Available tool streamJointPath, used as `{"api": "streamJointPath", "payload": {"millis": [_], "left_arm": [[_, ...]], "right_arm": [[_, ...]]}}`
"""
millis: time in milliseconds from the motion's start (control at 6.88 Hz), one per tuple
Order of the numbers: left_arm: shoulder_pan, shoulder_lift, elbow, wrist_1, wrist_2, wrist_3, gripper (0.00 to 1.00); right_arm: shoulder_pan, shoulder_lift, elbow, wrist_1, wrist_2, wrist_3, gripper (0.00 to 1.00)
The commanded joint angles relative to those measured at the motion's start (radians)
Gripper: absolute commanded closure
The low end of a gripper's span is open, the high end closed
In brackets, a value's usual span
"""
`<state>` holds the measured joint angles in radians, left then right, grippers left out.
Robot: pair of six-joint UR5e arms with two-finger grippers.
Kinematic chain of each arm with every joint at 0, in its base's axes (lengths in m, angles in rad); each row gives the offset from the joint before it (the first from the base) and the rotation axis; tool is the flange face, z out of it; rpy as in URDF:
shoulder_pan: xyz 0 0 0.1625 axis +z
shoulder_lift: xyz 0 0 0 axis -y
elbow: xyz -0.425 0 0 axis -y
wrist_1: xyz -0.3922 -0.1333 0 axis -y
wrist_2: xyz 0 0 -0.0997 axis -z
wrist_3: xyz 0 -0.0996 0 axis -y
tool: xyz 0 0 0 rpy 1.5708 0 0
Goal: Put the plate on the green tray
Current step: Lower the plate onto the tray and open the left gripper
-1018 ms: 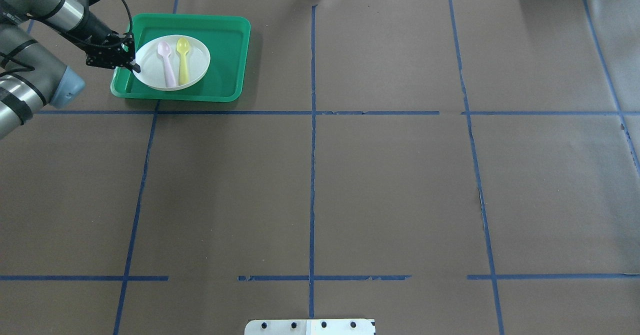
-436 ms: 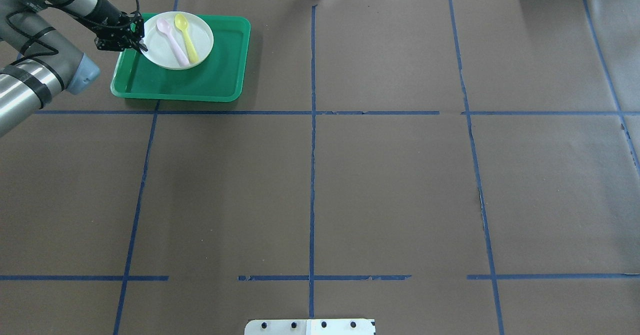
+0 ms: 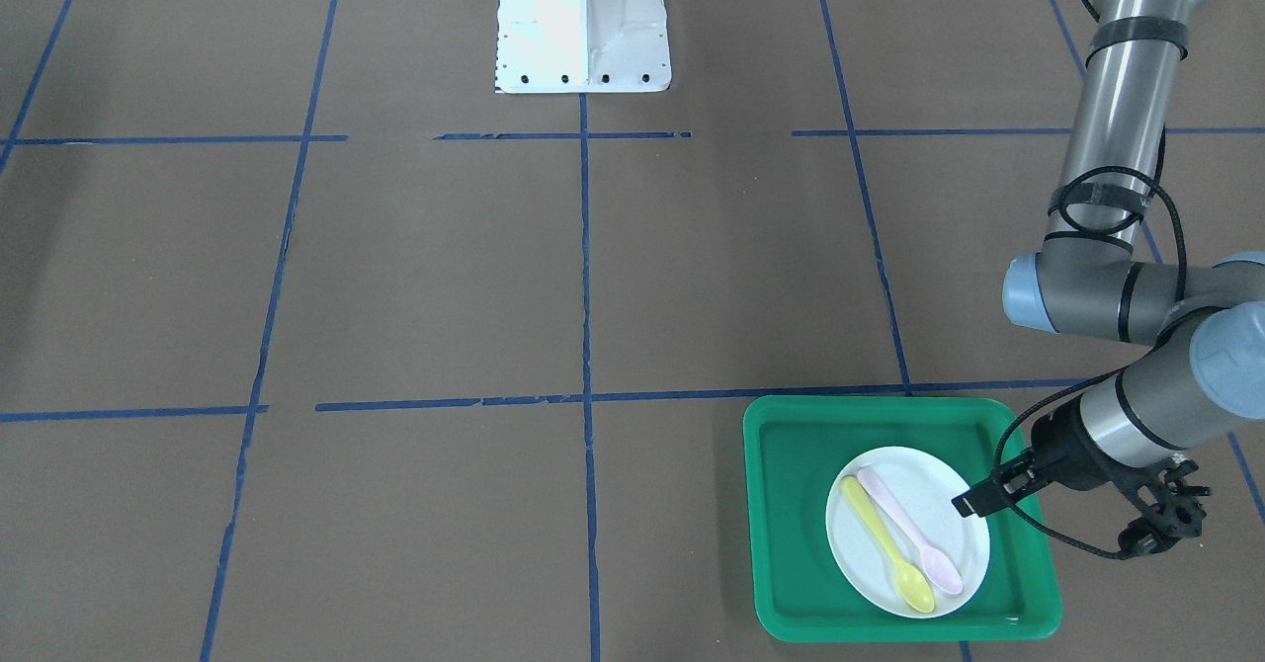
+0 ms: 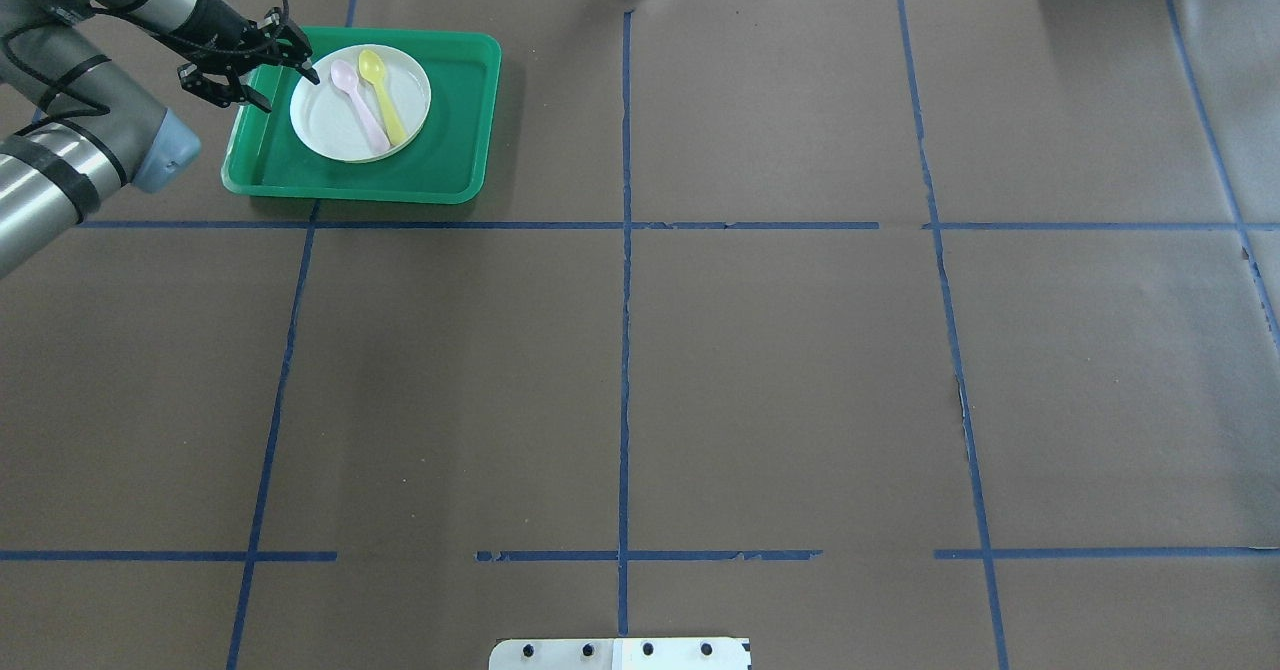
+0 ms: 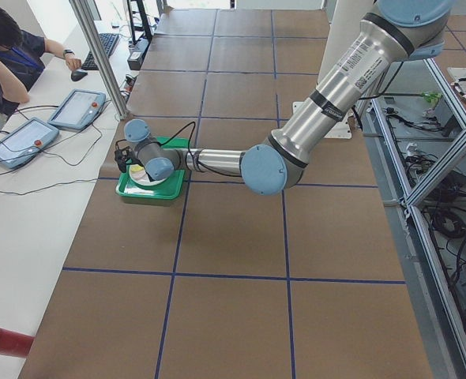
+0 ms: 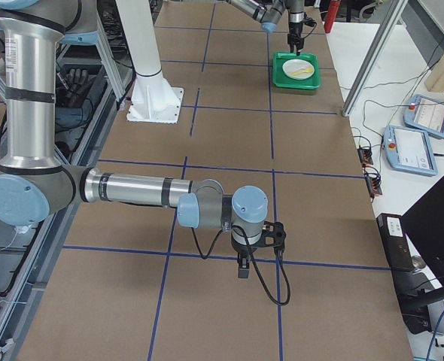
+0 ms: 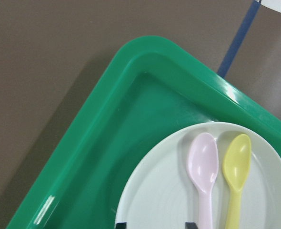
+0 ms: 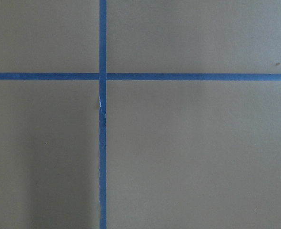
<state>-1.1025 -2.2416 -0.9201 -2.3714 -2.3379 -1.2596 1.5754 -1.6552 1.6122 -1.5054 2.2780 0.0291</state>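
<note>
Overhead exterior view, read from its left side, shows the left fingers (image 4: 310,74) spread apart and pinching nothing. One tip hangs over the nearest rim of the plate (image 4: 330,122), and the other is beside that rim, over the green tray (image 4: 450,155). The plate lies just ahead of the tips, inside the tray, in the middle of it. Further ahead of the fingers, a pink spoon (image 4: 360,110) and then a yellow spoon (image 4: 384,102) rest on the plate side by side. I judge that the placing itself is done, because the plate seems to sit flat on the tray floor and no finger closes on its rim. What is left is only to draw the arm away without knocking the rim. The left wrist-mounted view adds what the overhead one does not resolve: two dark tips at its lower edge, clearly apart, the plate under them and the rounded tray corner beyond. Only the exterior right view shows the right fingers (image 6: 241,268), well apart from the tray and pointing down at the surface (image 8: 193,152). There I cannot tell whether they are spread or pressed together. The right wrist-mounted view gives only that surface and crossed blue tape (image 8: 102,143).
</note>
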Motion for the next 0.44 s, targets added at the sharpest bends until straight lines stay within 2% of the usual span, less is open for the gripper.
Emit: {"api": "streamJointPath", "payload": {"millis": [0,291], "left_arm": [[-0.040,0.126,-0.174,0.070,-0.133,0.180,0.00],[-0.127,0.210,-0.358,0.333,-0.130,0.511,0.00]], "right_arm": [[0.000,0.000,0.000,0.001,0.000,0.000,0.00],[0.000,0.000,0.000,-0.001,0.000,0.000,0.00]]}}
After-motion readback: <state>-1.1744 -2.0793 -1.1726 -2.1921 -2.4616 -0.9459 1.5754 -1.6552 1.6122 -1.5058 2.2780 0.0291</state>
